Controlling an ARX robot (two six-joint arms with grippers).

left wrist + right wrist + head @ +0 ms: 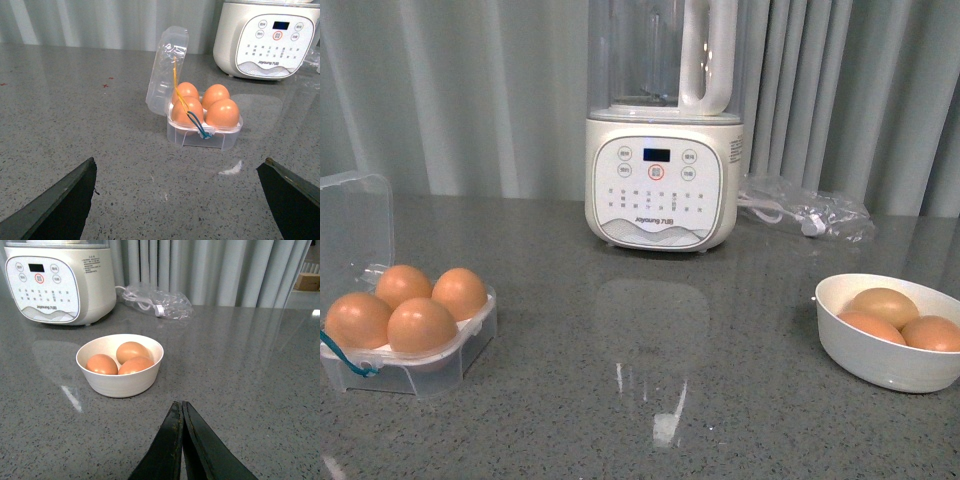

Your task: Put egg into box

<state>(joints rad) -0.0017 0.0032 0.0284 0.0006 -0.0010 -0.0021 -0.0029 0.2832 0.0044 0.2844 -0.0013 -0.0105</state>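
Already four eggs (pixel 421 325) fill the open-lidded box (pixel 430 378) left of the blender (pixel 660 190) — left tool (pixel 180 162) spread wide, empty; right tool (pixel 180 405) pressed closed, holding nothing.

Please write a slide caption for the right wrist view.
Shut right hand over a grey countertop, short of a white bowl holding three brown eggs, Joyoung appliance behind.
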